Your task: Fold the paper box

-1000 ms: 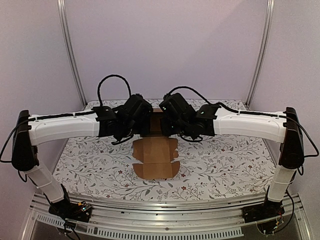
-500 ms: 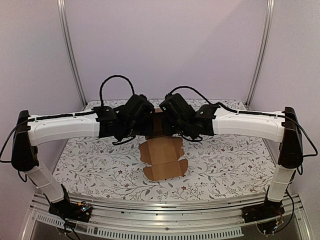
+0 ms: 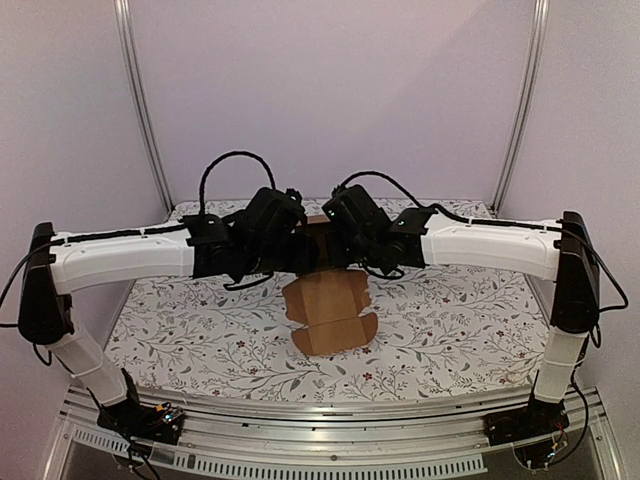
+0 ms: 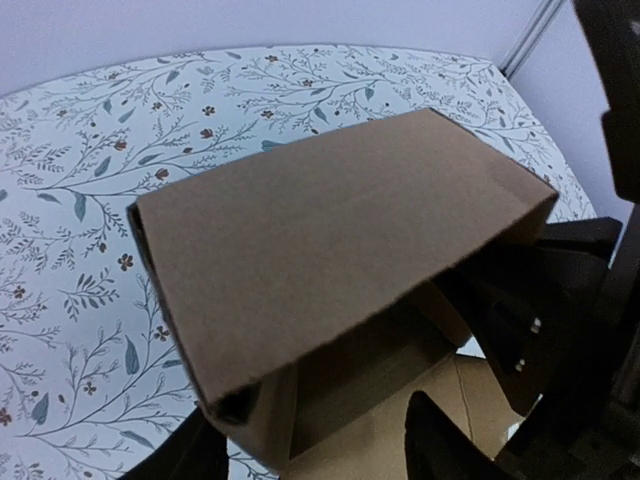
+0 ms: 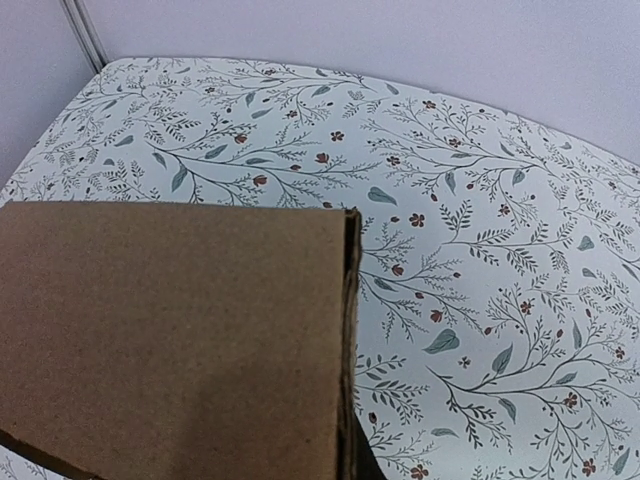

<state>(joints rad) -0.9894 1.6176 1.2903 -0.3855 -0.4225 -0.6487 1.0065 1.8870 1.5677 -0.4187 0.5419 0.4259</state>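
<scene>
Being light cardboard, stiff except at creases, the box (image 3: 328,312) suits edge pinches: right jaws closed, apparently on a panel; left jaws parted.

We see a table (image 3: 450,330) whose white top is printed all over with grey-green sprigs and small red flowers. Behind it stands a plain pale lilac wall (image 3: 330,90), framed by two slanting metal posts (image 3: 140,110). A slotted aluminium rail (image 3: 330,412) runs along the table's near edge.
</scene>
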